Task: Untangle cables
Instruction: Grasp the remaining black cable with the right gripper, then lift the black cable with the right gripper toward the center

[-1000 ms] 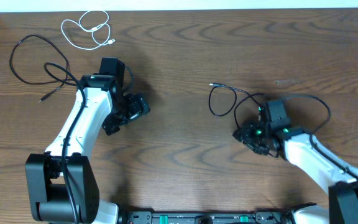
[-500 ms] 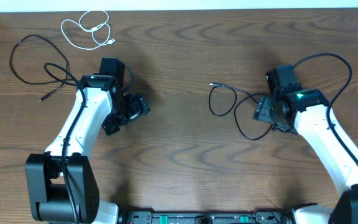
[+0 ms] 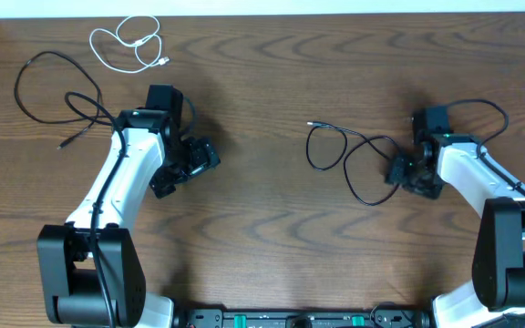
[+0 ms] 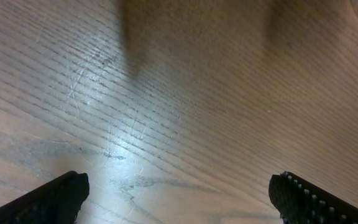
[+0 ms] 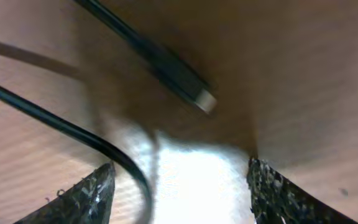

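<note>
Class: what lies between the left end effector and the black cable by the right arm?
Only bare table, from left end effector to black cable, in the overhead view.

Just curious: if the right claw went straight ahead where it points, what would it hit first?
Most likely the black cable, whose plug end lies just ahead of the right gripper on the table; depth is hard to judge.

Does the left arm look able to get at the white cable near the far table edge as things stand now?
Probably yes. The white cable lies by itself, apart from the looped black cable. The left gripper is open and empty, and nothing stands between them.
</note>
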Motion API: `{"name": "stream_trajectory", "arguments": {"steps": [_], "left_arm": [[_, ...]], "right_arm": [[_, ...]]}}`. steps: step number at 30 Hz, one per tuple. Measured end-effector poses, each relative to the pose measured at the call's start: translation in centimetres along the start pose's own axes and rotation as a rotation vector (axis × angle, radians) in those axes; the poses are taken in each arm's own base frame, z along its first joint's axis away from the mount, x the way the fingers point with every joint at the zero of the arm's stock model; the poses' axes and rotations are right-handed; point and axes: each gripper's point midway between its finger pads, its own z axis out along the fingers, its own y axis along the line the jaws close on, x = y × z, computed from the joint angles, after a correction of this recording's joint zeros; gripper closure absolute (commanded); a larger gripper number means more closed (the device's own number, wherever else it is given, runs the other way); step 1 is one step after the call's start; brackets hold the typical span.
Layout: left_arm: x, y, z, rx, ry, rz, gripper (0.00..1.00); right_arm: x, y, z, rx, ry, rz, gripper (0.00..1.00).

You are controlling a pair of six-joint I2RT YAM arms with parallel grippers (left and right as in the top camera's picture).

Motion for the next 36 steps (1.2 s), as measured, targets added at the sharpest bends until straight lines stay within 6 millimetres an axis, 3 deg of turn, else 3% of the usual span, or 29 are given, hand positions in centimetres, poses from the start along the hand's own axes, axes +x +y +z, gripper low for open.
{"name": "stream_trajectory", "arguments": {"steps": [2, 5, 8, 16, 19, 24, 26, 29, 32, 36], "left_arm": [[0.0, 0.0, 0.0, 0.0, 0.0, 0.0, 0.02], [0.0, 0.0, 0.0, 0.0, 0.001, 0.0, 0.02], [0.0, 0.0, 0.0, 0.0, 0.0, 0.0, 0.02], [0.0, 0.0, 0.0, 0.0, 0.0, 0.0, 0.02], [0.0, 0.0, 0.0, 0.0, 0.001, 0.0, 0.02], [0.0, 0.0, 0.0, 0.0, 0.0, 0.0, 0.02], [0.0, 0.0, 0.0, 0.0, 0.001, 0.0, 0.02], [0.0, 0.0, 0.0, -0.001, 0.001, 0.0, 0.02], [0.0, 0.0, 0.0, 0.001, 0.0, -0.001, 0.02], [-1.1, -0.9, 0.0, 0.042, -0.04, -0.043, 0.02]], "right_arm": [[-1.1, 1.1, 0.1, -0.032, -0.026, -0.019, 0.39], [-1.6, 2.1, 0.1, -0.07, -0.036, -0.036, 0.76], [-1.3, 2.6, 0.3, -0.103, -0.018, -0.036, 0.99], [1.1, 4.6, -0.1, -0.21, 0.14, -0.027, 0.99], [1.2, 6.1, -1.6, -0.284, 0.187, -0.032, 0.99], [-0.4, 10.7, -8.4, -0.532, 0.124, -0.103, 0.99], [0.4, 13.1, -14.1, -0.674, 0.044, -0.187, 0.99], [1.9, 15.0, -18.9, -0.781, -0.023, -0.272, 0.99], [3.3, 16.6, -22.5, -0.867, -0.075, -0.318, 0.99], [3.9, 18.5, -25.8, -0.969, -0.127, -0.324, 0.99]]}}
